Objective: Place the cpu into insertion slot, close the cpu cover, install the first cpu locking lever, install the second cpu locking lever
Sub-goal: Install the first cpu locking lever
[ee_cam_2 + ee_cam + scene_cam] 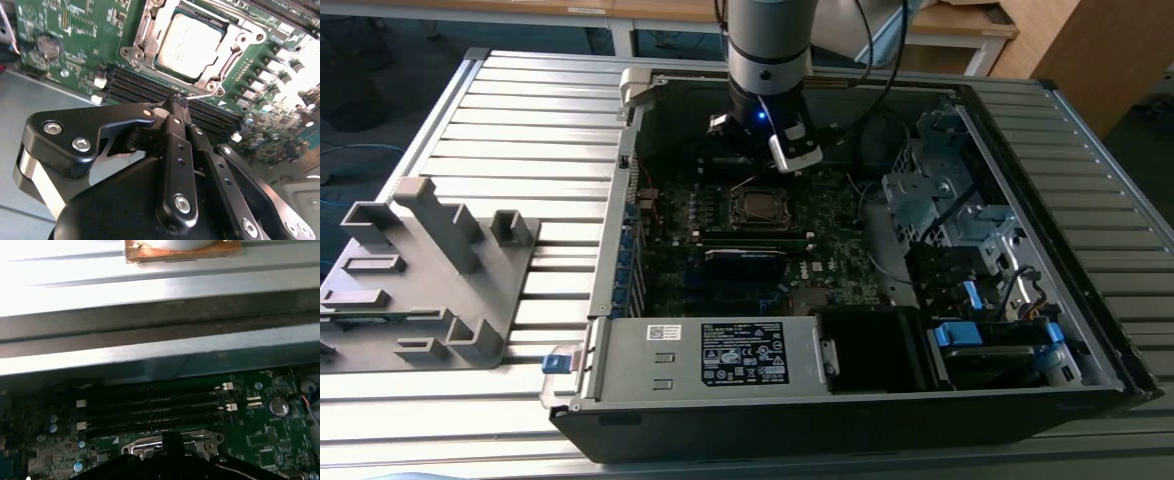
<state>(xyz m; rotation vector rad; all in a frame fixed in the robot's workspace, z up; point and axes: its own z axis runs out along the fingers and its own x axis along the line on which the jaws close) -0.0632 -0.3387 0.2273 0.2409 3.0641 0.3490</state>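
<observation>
- A ribbed metal table point(467, 130) carries an open computer case point(1067, 230), lying on its side. A grey plastic fixture point(427, 280) stands at the table's edge on the exterior view's left.
- Inside the case, the motherboard point(720, 250) lies flat. Its socket sits around mid-board, on the side away from the power supply point(707, 355) that runs along the case's near edge.
- Done, judging from the second wrist view: the cpu point(192, 45) lies seated in the socket, and the cpu cover point(222, 67) is folded down flat around it, its window showing the chip's top.
- Left, by my judgement: the locking levers. A thin wire lever point(212, 92) runs along the cover's edge to the gripper's tip and looks not yet latched. I cannot make out the other lever's position.
- The gripper point(177, 100) hangs just beside the socket's edge nearest the memory slots point(135, 85), its fingertips drawn together. The lever's end touches them, though I cannot tell whether it is pinched.
- Count: one cpu, one cover, one lever clearly seen, one gripper, one coin battery point(45, 46) near the board's edge.
</observation>
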